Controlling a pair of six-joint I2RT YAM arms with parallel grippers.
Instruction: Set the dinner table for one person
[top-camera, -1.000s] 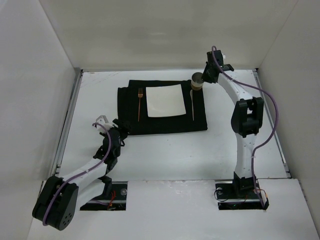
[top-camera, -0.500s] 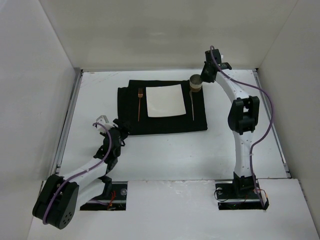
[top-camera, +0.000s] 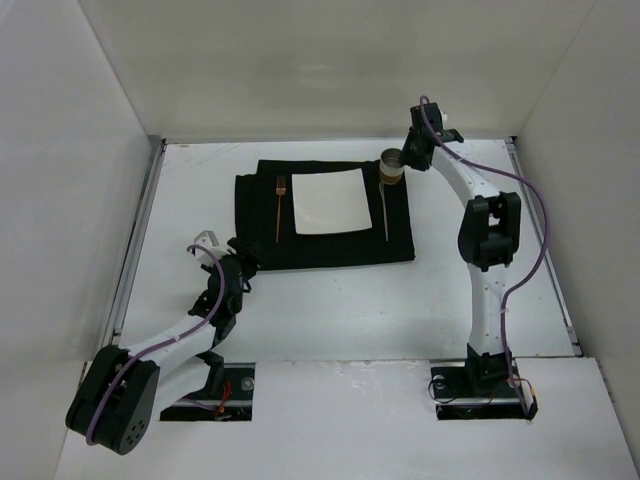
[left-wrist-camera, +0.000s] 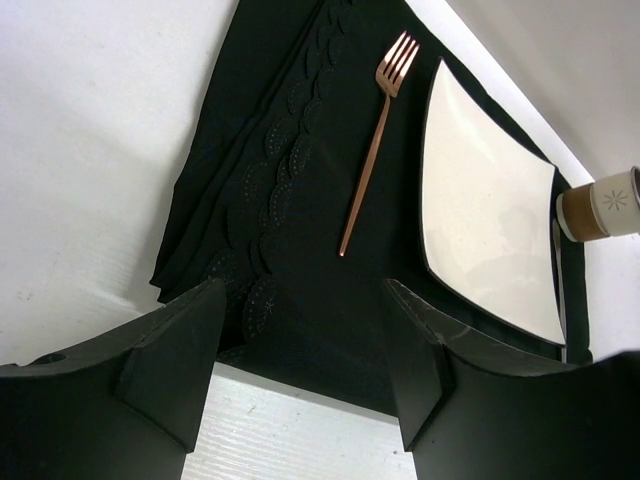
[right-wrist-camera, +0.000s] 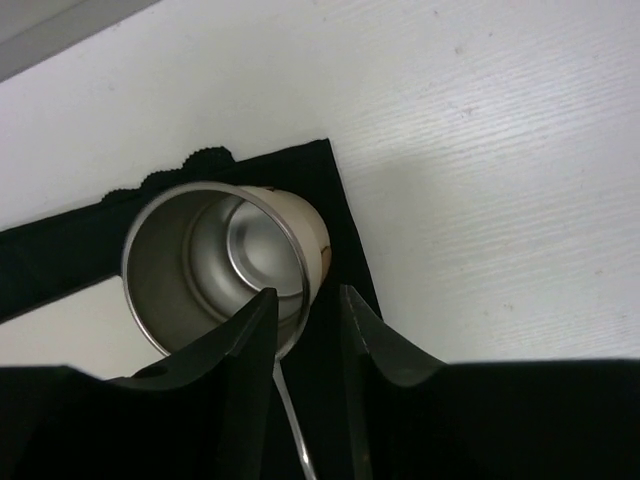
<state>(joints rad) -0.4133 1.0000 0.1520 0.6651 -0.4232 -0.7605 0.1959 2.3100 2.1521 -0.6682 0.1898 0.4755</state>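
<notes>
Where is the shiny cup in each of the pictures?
Top external: the cup stands at the far right corner of the black mat.
Left wrist: the cup peeks in at the right edge, just past the white plate.
Right wrist: the cup sits left of the middle, seen from above into its metal inside.
Shared landmark: the black mat shows in all three.

Cup partly beyond left-wrist view

Lab test cell: white walls boxing the dinner table, bolted left arm, right arm.
</notes>
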